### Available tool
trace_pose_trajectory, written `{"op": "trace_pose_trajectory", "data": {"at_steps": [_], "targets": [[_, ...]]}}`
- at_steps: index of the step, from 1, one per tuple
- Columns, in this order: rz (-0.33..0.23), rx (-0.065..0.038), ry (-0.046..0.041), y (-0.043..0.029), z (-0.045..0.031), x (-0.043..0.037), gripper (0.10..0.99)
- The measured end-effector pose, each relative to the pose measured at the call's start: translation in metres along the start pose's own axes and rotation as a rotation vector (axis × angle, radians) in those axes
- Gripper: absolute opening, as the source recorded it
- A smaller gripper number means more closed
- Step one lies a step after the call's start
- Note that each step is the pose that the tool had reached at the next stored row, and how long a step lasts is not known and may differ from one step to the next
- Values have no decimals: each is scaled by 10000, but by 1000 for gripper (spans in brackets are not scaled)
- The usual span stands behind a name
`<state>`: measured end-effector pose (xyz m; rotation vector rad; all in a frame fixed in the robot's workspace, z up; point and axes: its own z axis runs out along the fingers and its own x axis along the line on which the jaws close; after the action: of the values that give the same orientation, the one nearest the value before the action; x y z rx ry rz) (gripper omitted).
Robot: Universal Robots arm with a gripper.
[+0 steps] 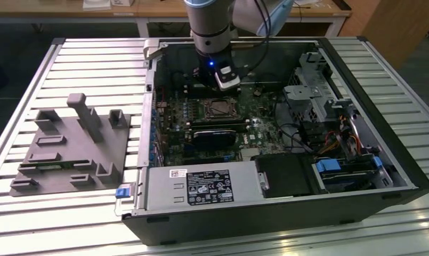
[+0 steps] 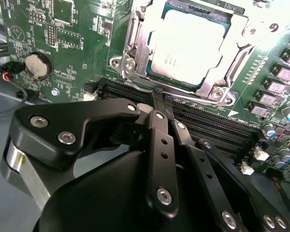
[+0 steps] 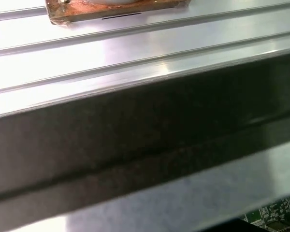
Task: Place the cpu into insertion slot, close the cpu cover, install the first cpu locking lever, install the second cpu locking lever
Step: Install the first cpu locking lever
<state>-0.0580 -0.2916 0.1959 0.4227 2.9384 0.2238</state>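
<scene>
The cpu (image 2: 188, 46), a pale silvery square, lies in the insertion slot (image 2: 123, 63) on the green board. The cpu cover (image 2: 232, 53), a silver frame with a window, lies flat around it. In the second wrist view my gripper (image 2: 158, 94) has its black fingers (image 2: 160, 140) drawn together and shut. Their tips are at the socket's edge, next to the long black memory slots (image 2: 217, 128). I cannot tell whether a locking lever is between them. In the exterior view the gripper (image 1: 226, 89) hangs just behind the insertion slot (image 1: 220, 108) inside the open case.
The computer case (image 1: 271, 213) lies open on a slatted metal table (image 1: 93, 58). A black card (image 1: 214, 140), a power supply (image 1: 200, 186) and a drive cage (image 1: 317, 90) surround the socket. A grey fixture (image 1: 72, 146) stands at the exterior view's left. A coin battery (image 2: 34, 65) sits on the board.
</scene>
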Motion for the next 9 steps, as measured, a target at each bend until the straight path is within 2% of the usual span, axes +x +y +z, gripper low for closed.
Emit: {"op": "trace_pose_trajectory", "data": {"at_steps": [9], "targets": [[453,69,-82,-3,19,2,106]]}}
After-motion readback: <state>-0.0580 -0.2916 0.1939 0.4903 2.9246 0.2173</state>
